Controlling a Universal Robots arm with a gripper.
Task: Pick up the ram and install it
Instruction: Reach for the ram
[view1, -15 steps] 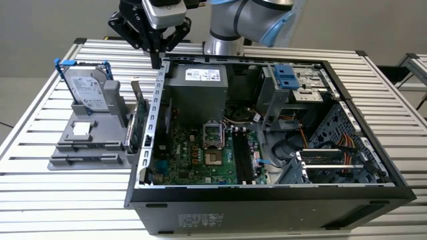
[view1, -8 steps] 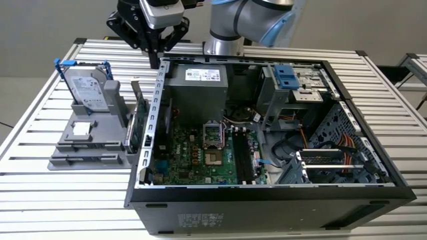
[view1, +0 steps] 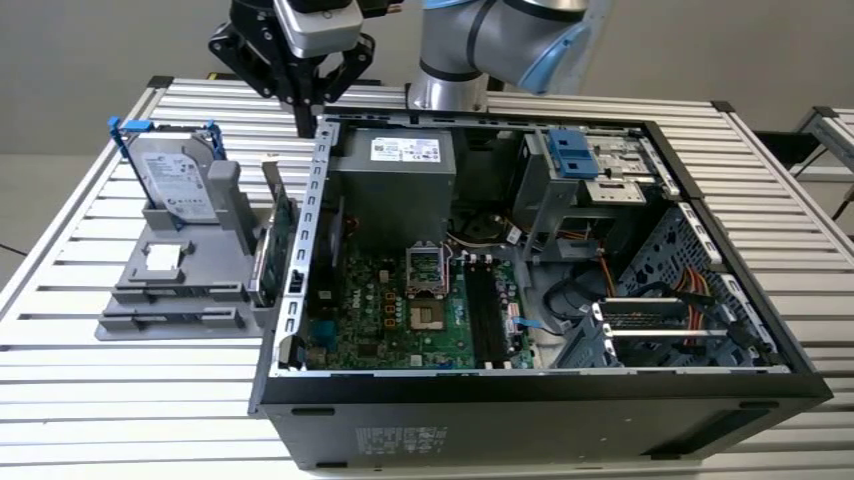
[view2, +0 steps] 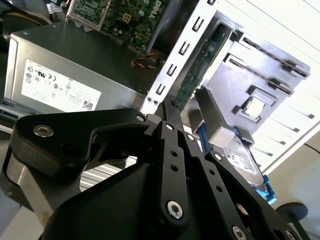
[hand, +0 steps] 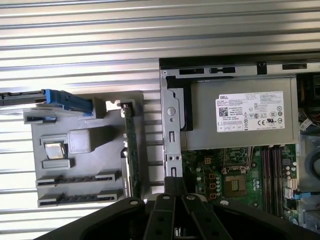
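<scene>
My gripper (view1: 307, 125) hangs shut with nothing in it, just over the back of the open computer case (view1: 315, 210), above the wall between the grey holder (view1: 174, 300) and the power supply (view1: 394, 170). In both wrist views the black fingers (view2: 169, 112) lie together, the gripper (hand: 174, 179) pointing at that case wall. The motherboard's long black slots (view1: 487, 315) (hand: 270, 170) lie deep in the case, well away from the gripper. The ram is hidden or out of view. The holder's two narrow front slots (hand: 77, 178) look bare.
A silver hard drive with blue handles (view1: 180, 180) stands in the holder. A wide green expansion card (view1: 267, 262) (hand: 131, 145) stands upright at the holder's case-side edge. Drive cages and cables (view1: 641, 290) fill the case on the exterior view's right. Slatted table (view1: 80, 400) all around.
</scene>
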